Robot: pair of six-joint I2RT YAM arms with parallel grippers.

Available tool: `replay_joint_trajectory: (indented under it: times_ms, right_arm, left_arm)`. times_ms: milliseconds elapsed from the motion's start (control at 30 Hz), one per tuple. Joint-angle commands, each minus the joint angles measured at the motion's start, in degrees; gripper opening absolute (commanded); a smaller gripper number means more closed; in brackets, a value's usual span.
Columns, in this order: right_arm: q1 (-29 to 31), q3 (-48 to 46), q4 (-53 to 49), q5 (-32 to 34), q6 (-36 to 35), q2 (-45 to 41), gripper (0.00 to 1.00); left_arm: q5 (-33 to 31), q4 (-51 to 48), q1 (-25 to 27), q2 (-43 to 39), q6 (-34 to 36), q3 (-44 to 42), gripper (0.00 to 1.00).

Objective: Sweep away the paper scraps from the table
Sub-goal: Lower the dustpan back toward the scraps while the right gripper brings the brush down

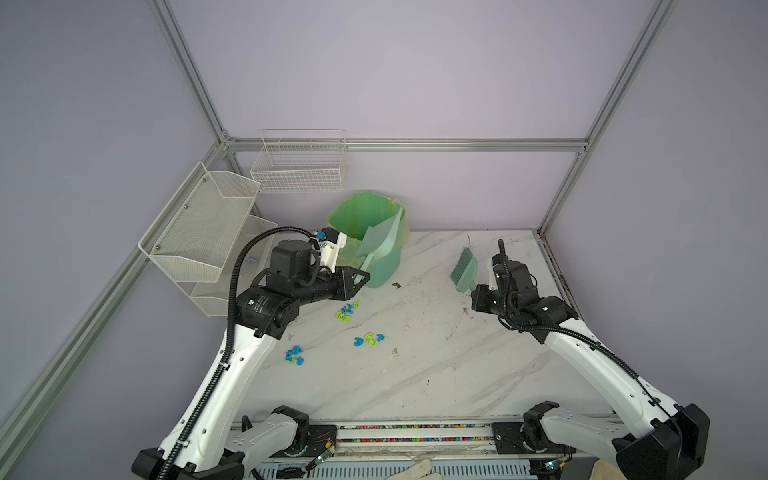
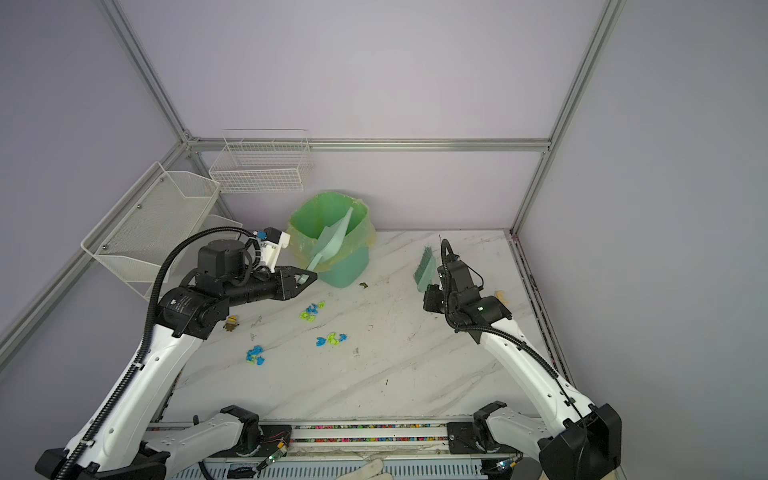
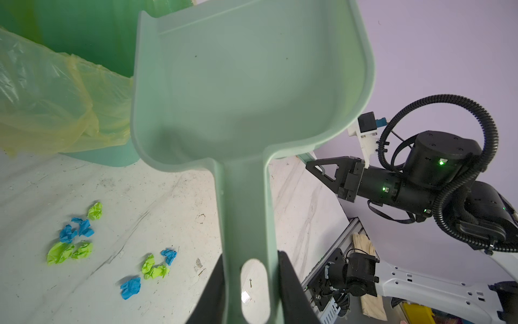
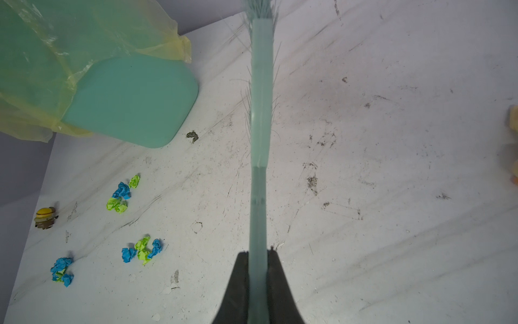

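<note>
The paper scraps point(image 1: 348, 311) lie on the table point(image 1: 436, 374) in three small clusters of blue and lime-green wads. One cluster sits in front of the bin point(image 1: 386, 270), a second point(image 1: 370, 338) nearer the robot's base, and a third point(image 1: 294, 355) further left beside the left arm. Together they form a loose diagonal that runs from the bin toward the near left. All three are well apart from both tools.

The left gripper point(image 1: 361, 278) is pinched narrowly on the handle of the dustpan point(image 1: 378, 241). The dustpan's long axis climbs from the gripper up and away toward the back wall, so the scoop end is held in the air near the bin's open, bag-lined mouth. In the left wrist view the scoop point(image 3: 246, 84) looks bare inside, with the fingers point(image 3: 291, 280) on either side of the handle.

The right gripper point(image 1: 473, 293) is clamped tight on the handle of the brush point(image 1: 463, 266). The brush points away from the robot toward the back edge of the table, leaning slightly left, with the bristles on the side facing the bin. In the right wrist view it appears edge-on point(image 4: 260, 112) — a straight strip running out from between the jaws. The bristles are held up off the marble.

A small dark olive speck point(image 1: 396, 285) lies just beside the foot of the bin, and a yellow toy figure point(image 2: 231, 323) stands near the left arm's elbow.
</note>
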State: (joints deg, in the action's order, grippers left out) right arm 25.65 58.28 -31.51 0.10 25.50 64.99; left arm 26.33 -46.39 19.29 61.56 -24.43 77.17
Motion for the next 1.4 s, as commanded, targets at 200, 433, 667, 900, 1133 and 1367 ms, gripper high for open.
replay_joint_trajectory:
  times_ms: [200, 433, 667, 900, 1133, 1367]
  right_arm:
    - [-0.2, 0.3, 2.3, -2.8, 1.5, -2.0, 0.00]
    - [-0.2, -1.2, 4.7, -5.2, 1.0, -2.9, 0.00]
    - [-0.2, -3.6, 8.4, -6.6, 2.2, -4.5, 0.00]
    - [-0.2, -3.7, 9.1, -11.1, 1.0, -2.6, 0.00]
    - [0.0, -6.0, 12.4, -16.1, 3.6, -2.9, 0.00]
    - [4.9, -7.5, 15.0, -17.7, 8.3, -2.1, 0.00]
  left_arm:
    - [-2.0, -1.3, 1.8, -3.4, 4.9, -5.1, 0.00]
    - [-3.3, -2.5, 2.4, -5.2, 6.1, -9.9, 0.00]
    - [-8.3, -5.4, 2.7, -6.7, 8.1, -12.9, 0.00]
    - [-14.8, -8.1, 2.6, -8.4, 8.1, -16.6, 0.00]
    - [-18.6, -8.7, 2.7, -8.9, 2.5, -19.4, 0.00]
    - [-22.5, -8.6, 2.7, -8.7, -3.1, -21.4, 0.00]
